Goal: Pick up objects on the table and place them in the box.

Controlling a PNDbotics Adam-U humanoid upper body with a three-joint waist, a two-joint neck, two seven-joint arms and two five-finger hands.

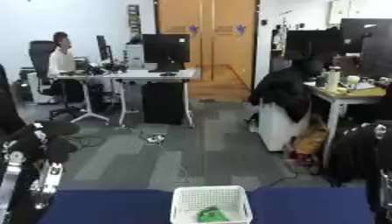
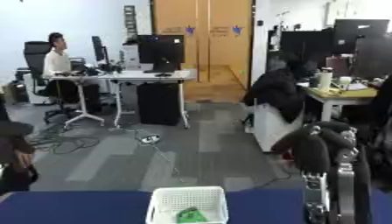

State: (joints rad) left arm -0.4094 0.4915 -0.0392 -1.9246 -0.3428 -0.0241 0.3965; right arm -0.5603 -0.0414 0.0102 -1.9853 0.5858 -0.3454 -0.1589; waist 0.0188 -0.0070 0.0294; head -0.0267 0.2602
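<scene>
- the white box (image 1: 211, 203) is cut off by the bottom edge.
- a green thing (image 1: 212, 215) lies in it, too blurry to name.
- the blue table (image 1: 99, 205) shows only its far strip.
- both arms run off the edges, and the hands are too blurry to read.

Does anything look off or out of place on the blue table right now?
Nothing stands out. The white basket sits upright on the blue table with a green object inside; no spill or damage shows.
</scene>
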